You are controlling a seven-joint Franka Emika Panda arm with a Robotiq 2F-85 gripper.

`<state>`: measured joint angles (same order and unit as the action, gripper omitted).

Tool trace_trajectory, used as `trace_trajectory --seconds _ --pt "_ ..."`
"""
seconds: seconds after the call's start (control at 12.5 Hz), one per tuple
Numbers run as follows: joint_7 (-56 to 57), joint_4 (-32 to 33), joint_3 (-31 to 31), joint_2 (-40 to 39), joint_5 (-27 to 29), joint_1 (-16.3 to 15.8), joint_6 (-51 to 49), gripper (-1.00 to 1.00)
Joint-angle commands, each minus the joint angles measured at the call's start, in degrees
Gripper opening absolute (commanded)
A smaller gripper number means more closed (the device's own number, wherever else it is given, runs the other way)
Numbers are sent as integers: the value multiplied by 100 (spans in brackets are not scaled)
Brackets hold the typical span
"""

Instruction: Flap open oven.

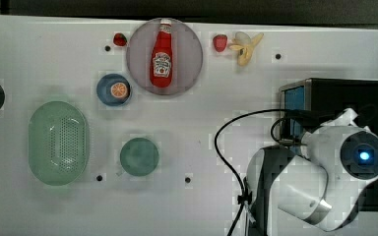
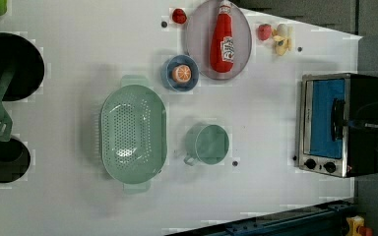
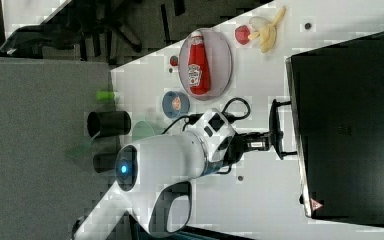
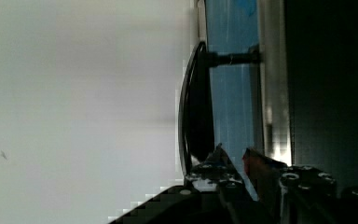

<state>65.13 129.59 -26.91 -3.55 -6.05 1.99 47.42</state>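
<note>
Tool [image 4: 230,161] (barely parted) is between oven's [image 2: 359,123] black handle [image 4: 196,107] and door.

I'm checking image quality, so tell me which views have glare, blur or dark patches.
Wrist view: the table washes out pale, the oven body goes near black. Top view: a blue light glows on the arm. Right view: the oven's top is mostly black.
</note>
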Motion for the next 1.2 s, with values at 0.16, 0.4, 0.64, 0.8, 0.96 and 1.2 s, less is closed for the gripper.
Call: trace_trajectory --seconds 0.16,0.4,0.64,0.8,0.96,1.2 --pt "280 5 -25 -226 -12 18 306 -65" --pt "269 3 15 -417 -17 0 366 -65" --pt "-289 7 161 -460 -672 -113 356 -65" --pt "-1203 45 324 -463 -1408 -229 331 -65" --pt "-1960 124 528 -471 -1993 -341 221 -65" --pt "-2953 190 883 -608 -2699 -486 20 -65"
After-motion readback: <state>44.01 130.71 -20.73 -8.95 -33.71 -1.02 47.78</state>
